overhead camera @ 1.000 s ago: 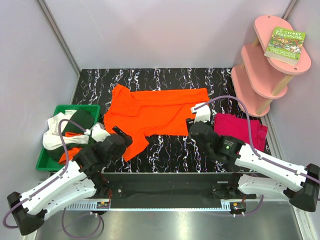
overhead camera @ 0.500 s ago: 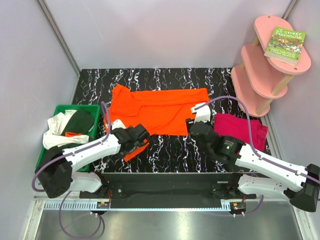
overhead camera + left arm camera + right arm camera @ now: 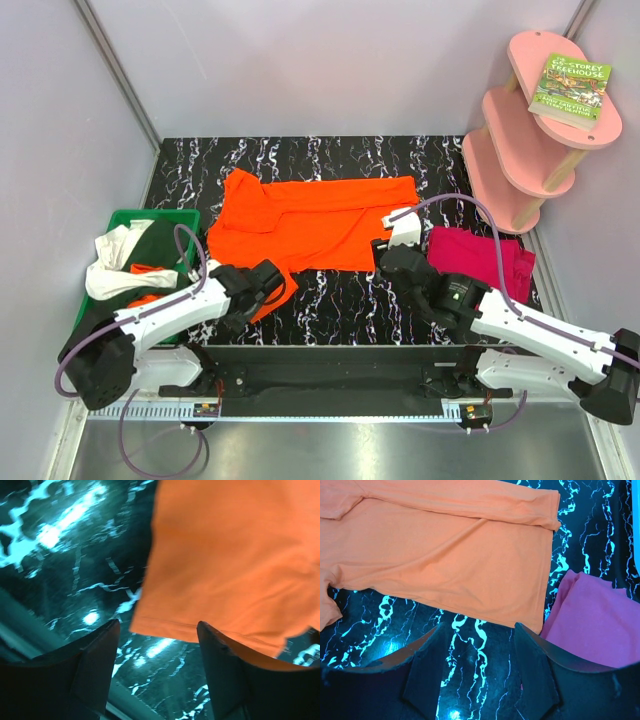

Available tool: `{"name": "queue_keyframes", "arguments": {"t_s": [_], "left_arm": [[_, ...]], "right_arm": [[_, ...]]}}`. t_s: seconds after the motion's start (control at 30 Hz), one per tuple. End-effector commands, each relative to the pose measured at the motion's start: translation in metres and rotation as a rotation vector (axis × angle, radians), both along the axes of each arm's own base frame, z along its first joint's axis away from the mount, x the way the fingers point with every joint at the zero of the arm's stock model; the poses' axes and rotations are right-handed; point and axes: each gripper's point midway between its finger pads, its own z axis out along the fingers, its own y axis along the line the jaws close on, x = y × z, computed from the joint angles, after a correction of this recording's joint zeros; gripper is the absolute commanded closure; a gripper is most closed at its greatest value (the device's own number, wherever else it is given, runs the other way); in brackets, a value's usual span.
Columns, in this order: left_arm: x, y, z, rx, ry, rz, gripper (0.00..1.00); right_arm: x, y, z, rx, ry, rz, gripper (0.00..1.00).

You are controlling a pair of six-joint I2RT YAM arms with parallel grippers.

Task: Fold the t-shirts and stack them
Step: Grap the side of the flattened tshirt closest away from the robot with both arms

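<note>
orange t-shirt (image 3: 320,222) lies mid-table (image 3: 340,295), far edge folded over, long axis left-right. One flap trails off its near-left corner toward the arm bases. magenta t-shirt (image 3: 480,258) sits at the right side, looks folded, just beside the orange one's right hem but apart from it. More t-shirts (image 3: 125,262) (white, dark green, orange) are heaped in the green bin (image 3: 160,214) on the left.

Key relation: the trailing flap's hem lies right at the left gripper (image 3: 157,652), and the rest of the cloth runs away from it, up-table. In the left wrist view the hem edge crosses the gap between the fingers (image 3: 95,665). The left arm is clearly the nearer one for that corner.

left gripper: jaws apart, partway wide, not clamped. The hem is in the gap. One finger may overlap the cloth; can't tell if it touches. Nothing is lifted.

right gripper (image 3: 477,650): jaws apart, empty, over bare table just short of the orange shirt's near-right corner, with the magenta one off to its right. No contact visible.

My read: first fold already made, along the far edge; this is the grab on the near edge. The left only needs to pinch. The right needs a short reach forward to its corner. Risk: a thin hem slipping out, or the right catching magenta cloth instead.
</note>
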Motion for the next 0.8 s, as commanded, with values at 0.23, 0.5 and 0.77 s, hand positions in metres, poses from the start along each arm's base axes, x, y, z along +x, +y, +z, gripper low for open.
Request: {"name": "queue_keyframes", "arguments": {"t_s": [0.23, 0.5, 0.77], "left_arm": [[-0.01, -0.004, -0.022, -0.018, 0.075, 0.056, 0.3], [-0.014, -0.011, -0.038, -0.026, 0.122, 0.042, 0.52], [-0.013, -0.012, -0.037, -0.03, 0.125, 0.028, 0.9]], "right_arm": [[0.001, 0.005, 0.003, 0.039, -0.001, 0.005, 0.36], [0.0, 0.003, 0.005, 0.042, -0.007, 0.004, 0.36], [0.001, 0.004, 0.003, 0.036, -0.003, 0.0, 0.36]]}}
